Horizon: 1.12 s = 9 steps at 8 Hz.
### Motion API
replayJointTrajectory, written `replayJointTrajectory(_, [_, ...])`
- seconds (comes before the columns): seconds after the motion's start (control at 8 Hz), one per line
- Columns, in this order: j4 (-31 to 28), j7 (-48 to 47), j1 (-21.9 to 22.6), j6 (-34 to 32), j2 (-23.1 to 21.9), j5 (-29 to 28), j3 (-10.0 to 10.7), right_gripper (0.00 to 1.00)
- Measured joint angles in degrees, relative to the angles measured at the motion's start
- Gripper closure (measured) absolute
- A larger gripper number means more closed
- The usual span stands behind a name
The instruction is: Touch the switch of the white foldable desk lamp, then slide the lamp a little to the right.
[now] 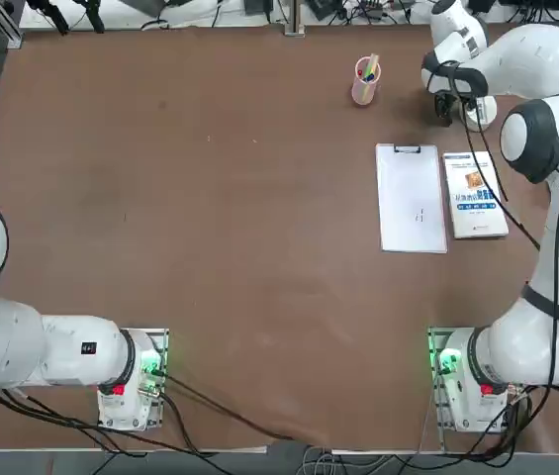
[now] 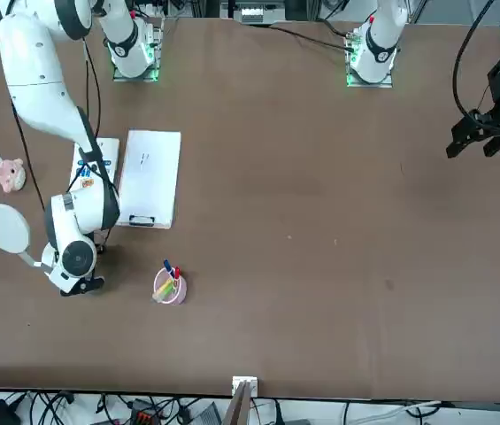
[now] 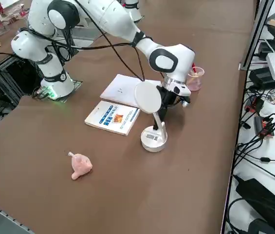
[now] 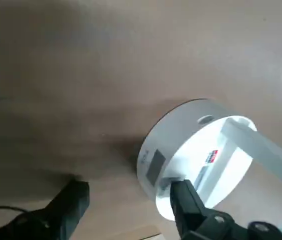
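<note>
Brown table (image 3: pixel 49 141), right gripper (image 4: pixel 131 200) fingers apart, white foldable desk lamp (image 4: pixel 190 155) base apparently touching one finger.

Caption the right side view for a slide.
Right gripper open behind the white lamp, beside book.

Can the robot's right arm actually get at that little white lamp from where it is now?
Probably yes. The right gripper hangs open right beside the white foldable desk lamp, one finger already against its round base, and nothing lies between them; the booklet sits off to the side.
</note>
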State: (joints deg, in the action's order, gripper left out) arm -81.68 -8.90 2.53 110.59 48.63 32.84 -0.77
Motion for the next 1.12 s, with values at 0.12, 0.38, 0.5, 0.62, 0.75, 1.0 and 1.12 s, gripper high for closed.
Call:
replayJointTrajectory(0.12, [0.0, 0.0, 0.0, 0.0, 0.3, -0.6, 0.0, 0.00])
replayJointTrajectory(0.38, [0.0, 0.0, 0.0, 0.0, 0.4, -0.6, 0.1, 0.00])
replayJointTrajectory(0.5, [0.1, 0.1, 0.0, 0.0, 0.4, -0.6, 0.1, 0.00])
replayJointTrajectory(0.62, [0.1, 0.1, 0.0, 0.0, 0.4, -0.6, 0.1, 0.00])
replayJointTrajectory(0.75, [0.1, 0.1, 0.0, 0.0, 0.4, -0.6, 0.1, 0.00])
replayJointTrajectory(1.0, [0.2, 0.8, 0.0, 0.0, 0.4, -0.6, 0.1, 0.00])
replayJointTrajectory(1.12, [0.5, 1.3, 0.0, 0.0, 0.3, -0.6, 0.1, 0.00])
